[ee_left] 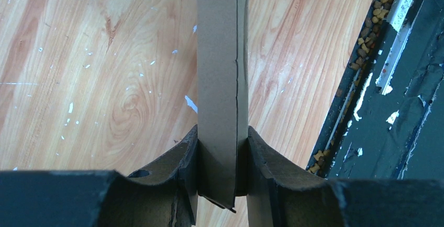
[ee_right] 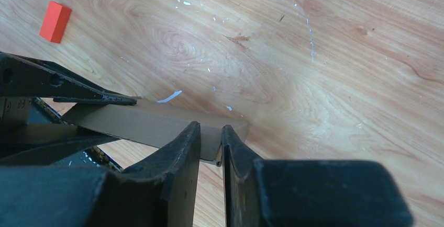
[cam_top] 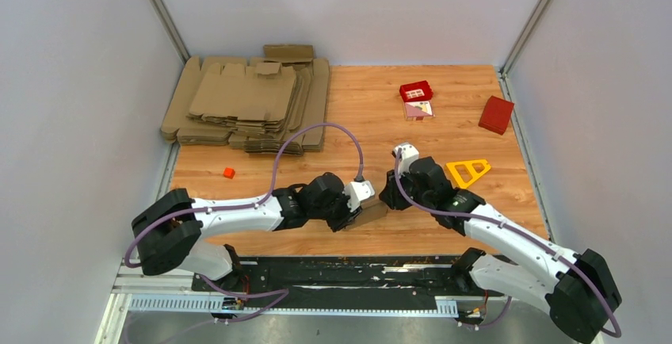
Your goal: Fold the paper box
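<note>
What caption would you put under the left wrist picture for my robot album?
The left gripper pinches the paper box between its fingers, with the wooden table behind.

Both arms bent inward, L tool (ee_left: pixel 222 151) clamped, R tool (ee_right: pixel 211 140) jaws narrow.

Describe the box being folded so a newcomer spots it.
On the wooden table, look at the near middle. The paper box is clamped in the left gripper, by the right gripper: one small compact piece, unlike the far-left pile of flat blanks.

cardboard pile (cam_top: pixel 246 98) blocks far-left, table (cam_top: pixel 357 106) centre apparently passable
</note>
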{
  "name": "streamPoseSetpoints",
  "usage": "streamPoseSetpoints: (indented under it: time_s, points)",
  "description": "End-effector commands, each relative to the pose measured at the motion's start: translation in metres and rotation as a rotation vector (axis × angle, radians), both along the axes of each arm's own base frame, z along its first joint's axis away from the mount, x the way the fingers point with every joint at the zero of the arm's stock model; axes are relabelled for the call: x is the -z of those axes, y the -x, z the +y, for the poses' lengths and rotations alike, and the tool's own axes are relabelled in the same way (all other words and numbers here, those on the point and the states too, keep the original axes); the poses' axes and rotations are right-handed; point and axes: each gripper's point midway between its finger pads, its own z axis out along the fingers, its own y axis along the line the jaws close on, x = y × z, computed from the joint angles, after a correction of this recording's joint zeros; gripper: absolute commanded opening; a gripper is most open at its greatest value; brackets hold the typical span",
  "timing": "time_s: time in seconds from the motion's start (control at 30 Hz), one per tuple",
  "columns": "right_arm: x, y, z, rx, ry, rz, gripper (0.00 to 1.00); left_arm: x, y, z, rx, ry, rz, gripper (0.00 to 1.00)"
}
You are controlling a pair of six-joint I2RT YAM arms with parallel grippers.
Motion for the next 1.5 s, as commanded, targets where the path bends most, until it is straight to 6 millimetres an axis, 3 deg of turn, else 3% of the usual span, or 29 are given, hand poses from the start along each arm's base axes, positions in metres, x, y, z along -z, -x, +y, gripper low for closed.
streamPoseSetpoints:
  time_s: [0.0, 0.3, 0.43, 0.53, 0.77, 0.93, 1.07, 1.27, 1.37, 1.47]
  points:
    - [0.015, 0.005, -0.005, 0.035, -0.022, 0.003, 0.21, 0.002, -0.005, 0.003, -0.018, -0.037, -0.009, 0.18]
    - [0.040, 0.013, -0.014, 0.114, -0.087, 0.017, 0.21, 0.002, -0.006, 0.003, -0.026, -0.035, -0.010, 0.24]
    - [0.052, 0.016, -0.021, 0.152, -0.112, -0.001, 0.22, -0.002, -0.006, 0.002, -0.029, -0.018, -0.016, 0.31]
    - [0.049, 0.015, -0.024, 0.165, -0.123, -0.026, 0.23, -0.008, -0.005, -0.002, -0.026, 0.011, -0.014, 0.37]
    - [0.047, 0.012, -0.028, 0.182, -0.117, -0.052, 0.23, -0.044, -0.004, -0.014, -0.031, 0.116, -0.011, 0.61]
    - [0.049, 0.012, -0.027, 0.180, -0.109, -0.049, 0.23, -0.071, -0.006, -0.017, -0.051, 0.143, -0.002, 0.69]
    - [0.050, 0.012, -0.026, 0.177, -0.104, -0.045, 0.23, -0.092, -0.006, -0.016, -0.087, 0.181, 0.008, 0.69]
    - [0.050, 0.012, -0.026, 0.174, -0.104, -0.045, 0.24, -0.106, -0.005, 0.001, -0.171, 0.202, 0.021, 0.58]
    - [0.048, 0.013, -0.025, 0.172, -0.107, -0.042, 0.28, -0.104, 0.001, 0.011, -0.180, 0.197, 0.033, 0.69]
    - [0.043, 0.013, -0.023, 0.163, -0.107, -0.038, 0.35, -0.093, 0.001, 0.017, -0.177, 0.169, 0.020, 0.74]
